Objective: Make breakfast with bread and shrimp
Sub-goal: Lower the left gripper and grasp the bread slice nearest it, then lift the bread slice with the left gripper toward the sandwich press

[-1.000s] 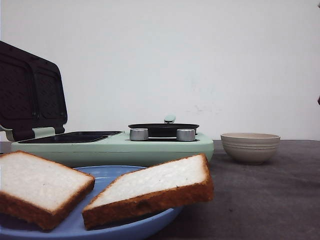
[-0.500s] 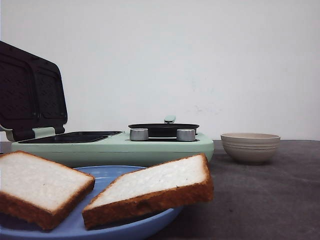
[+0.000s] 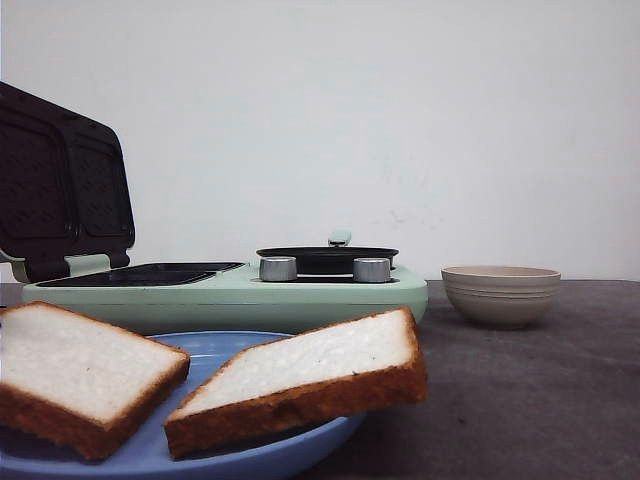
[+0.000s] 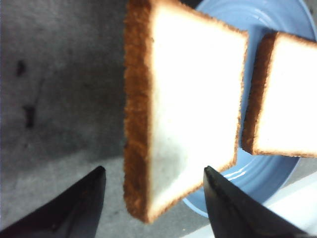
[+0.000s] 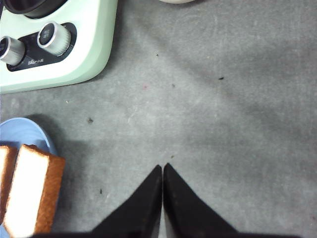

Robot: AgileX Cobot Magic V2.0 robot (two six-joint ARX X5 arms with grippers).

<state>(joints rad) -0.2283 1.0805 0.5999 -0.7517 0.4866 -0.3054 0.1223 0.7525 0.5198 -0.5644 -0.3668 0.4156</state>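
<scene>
Two slices of bread lie on a blue plate (image 3: 215, 345): one at the left (image 3: 70, 375), one at the right (image 3: 310, 375) that overhangs the rim. In the left wrist view my left gripper (image 4: 154, 171) is open, its black fingers standing apart on either side of the near end of one slice (image 4: 193, 99), with gaps on both sides. The other slice (image 4: 287, 99) lies beside it on the plate (image 4: 262, 173). My right gripper (image 5: 162, 166) is shut on nothing above bare grey table, to the side of a slice (image 5: 29, 193). The shrimp is out of view.
A mint-green sandwich maker (image 3: 300, 295) stands behind the plate, its dark lid (image 3: 60, 185) raised at the left and a small black pan (image 3: 327, 257) behind two silver knobs (image 3: 277, 268). A beige bowl (image 3: 500, 293) sits to its right.
</scene>
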